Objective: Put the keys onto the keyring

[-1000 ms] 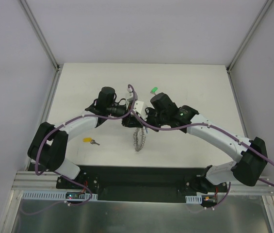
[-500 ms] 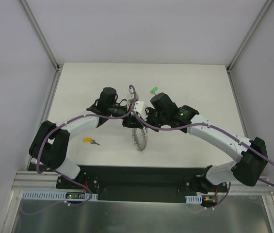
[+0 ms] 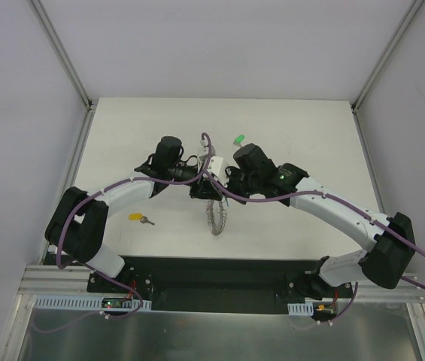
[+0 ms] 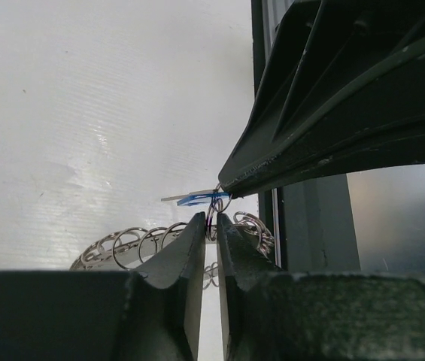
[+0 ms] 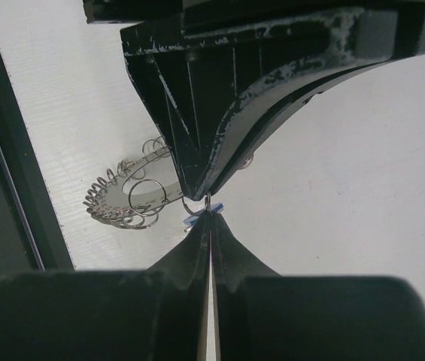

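White surface (image 3: 310, 128), arms meeting mid-table: left pincer (image 4: 210, 222) clamps one wire loop of the keyring (image 3: 217, 214), held up on edge, and right pincer (image 5: 209, 218) is pinched tight on the keyring's wire beside the blue key (image 4: 195, 199), so threading looks in hand. Next likely needs a fine twist of the key's hole onto the loop wire. Count: one keyring, three keys; yellow key (image 3: 138, 218) and green key (image 3: 238, 140) lie on the surface

The left gripper (image 4: 210, 219), pinching the dangling wreath-like silver wire keyring (image 3: 216, 218), and the right gripper (image 5: 210, 218), pinching the keyring's wire beside a blue-headed key (image 4: 195, 199), are meeting tip to tip, blocking the middle of the white table (image 3: 310, 128). A yellow-headed key (image 3: 135, 217) is lying beside the left arm and a green-headed key (image 3: 238, 139) just behind the right wrist. The far and right stretches are offering passage.
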Controlling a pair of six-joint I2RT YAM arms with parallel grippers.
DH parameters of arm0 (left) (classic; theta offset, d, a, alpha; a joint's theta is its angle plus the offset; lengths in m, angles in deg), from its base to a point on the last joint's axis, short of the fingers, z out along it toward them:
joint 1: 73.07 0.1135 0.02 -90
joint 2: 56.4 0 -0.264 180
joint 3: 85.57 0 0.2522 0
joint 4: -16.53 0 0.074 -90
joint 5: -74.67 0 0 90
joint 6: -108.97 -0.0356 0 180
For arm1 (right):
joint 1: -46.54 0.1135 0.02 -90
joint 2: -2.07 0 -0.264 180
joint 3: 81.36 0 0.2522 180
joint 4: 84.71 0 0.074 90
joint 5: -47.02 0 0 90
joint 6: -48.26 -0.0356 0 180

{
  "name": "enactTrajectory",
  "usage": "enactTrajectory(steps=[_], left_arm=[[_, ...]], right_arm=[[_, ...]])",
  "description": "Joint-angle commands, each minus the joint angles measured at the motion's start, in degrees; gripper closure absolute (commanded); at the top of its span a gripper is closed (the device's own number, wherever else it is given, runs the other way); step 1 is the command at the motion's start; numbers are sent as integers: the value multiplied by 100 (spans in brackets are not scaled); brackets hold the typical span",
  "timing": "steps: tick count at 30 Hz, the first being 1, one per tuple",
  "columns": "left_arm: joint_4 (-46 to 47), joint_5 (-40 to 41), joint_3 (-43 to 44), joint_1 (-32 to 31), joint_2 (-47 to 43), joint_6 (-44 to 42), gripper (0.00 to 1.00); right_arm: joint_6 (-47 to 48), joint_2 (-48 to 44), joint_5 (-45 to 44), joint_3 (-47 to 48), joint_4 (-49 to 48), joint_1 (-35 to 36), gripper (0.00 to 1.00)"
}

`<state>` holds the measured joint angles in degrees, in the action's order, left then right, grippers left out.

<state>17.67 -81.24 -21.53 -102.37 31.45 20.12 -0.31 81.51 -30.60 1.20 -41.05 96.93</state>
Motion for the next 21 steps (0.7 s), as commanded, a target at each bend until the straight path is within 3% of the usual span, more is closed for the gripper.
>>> enactTrajectory(steps=[1,4,21], left_arm=[[-66,-256,52,-102,-163,-282,94],[-92,-238,69,-94,-190,-273,100],[-110,333,-62,-67,-1112,-132,100]], right_arm=[[14,-218,-69,134,-159,32,99],[14,-227,-104,117,-159,41,99],[-161,-543,-271,-446,-299,32,99]])
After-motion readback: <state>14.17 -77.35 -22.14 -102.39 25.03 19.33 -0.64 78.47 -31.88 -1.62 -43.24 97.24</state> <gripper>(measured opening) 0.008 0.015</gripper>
